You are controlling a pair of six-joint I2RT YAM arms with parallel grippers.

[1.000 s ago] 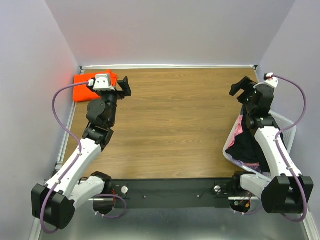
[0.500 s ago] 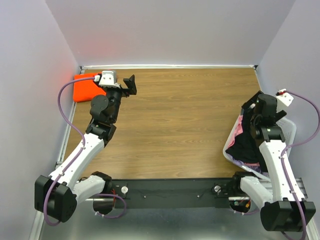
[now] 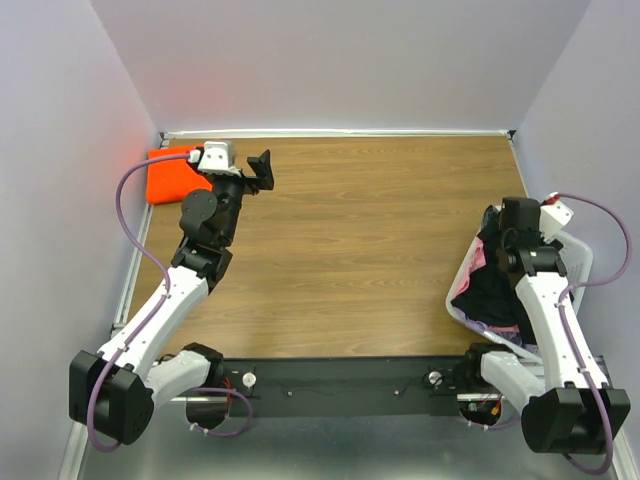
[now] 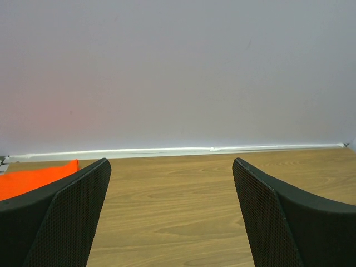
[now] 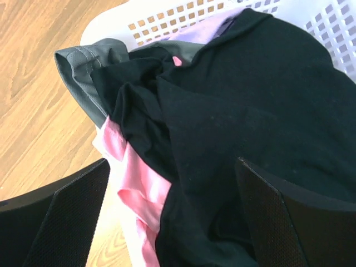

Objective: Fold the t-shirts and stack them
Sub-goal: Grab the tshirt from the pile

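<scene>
A folded orange t-shirt (image 3: 172, 176) lies at the table's far left corner; its edge shows in the left wrist view (image 4: 33, 179). My left gripper (image 3: 262, 169) is open and empty, raised to the right of it, facing the back wall. A white laundry basket (image 3: 572, 250) at the right edge holds a heap of shirts: a black one (image 5: 261, 111) on top, a pink one (image 5: 139, 183), a grey one (image 5: 78, 72). My right gripper (image 3: 500, 222) is open, hovering just above the black and pink shirts (image 3: 492, 285), holding nothing.
The wooden table (image 3: 360, 240) has walls close on three sides. The basket's perforated rim (image 5: 183, 14) shows in the right wrist view. The black rail with the arm bases (image 3: 340, 385) runs along the near edge.
My right arm swung back from the far right of the table and lowered over the basket. My left gripper moved slightly right off the orange shirt, then held still.
</scene>
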